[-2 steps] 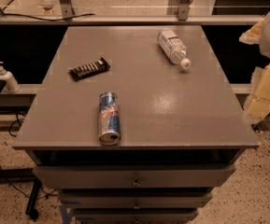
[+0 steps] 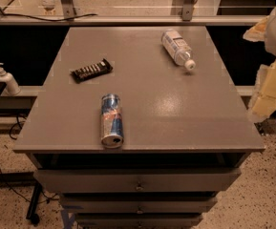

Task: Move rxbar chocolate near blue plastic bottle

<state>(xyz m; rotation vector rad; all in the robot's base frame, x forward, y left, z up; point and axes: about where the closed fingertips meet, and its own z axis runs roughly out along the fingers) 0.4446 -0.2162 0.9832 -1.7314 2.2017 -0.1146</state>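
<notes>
The rxbar chocolate (image 2: 91,70) is a flat black bar with white lettering, lying on the left part of the grey tabletop (image 2: 175,109). The blue plastic bottle (image 2: 177,48) is clear with a white cap and a white and blue label. It lies on its side at the back right, cap pointing toward the front right. My gripper (image 2: 271,87) is at the right edge of the view, a cream-coloured shape beside and off the table's right side. It is far from the bar and holds nothing that I can see.
A blue and silver drink can (image 2: 111,120) lies on its side near the table's front edge, in front of the bar. Drawers (image 2: 137,182) sit under the tabletop. A white pump bottle (image 2: 6,79) stands on a ledge to the left.
</notes>
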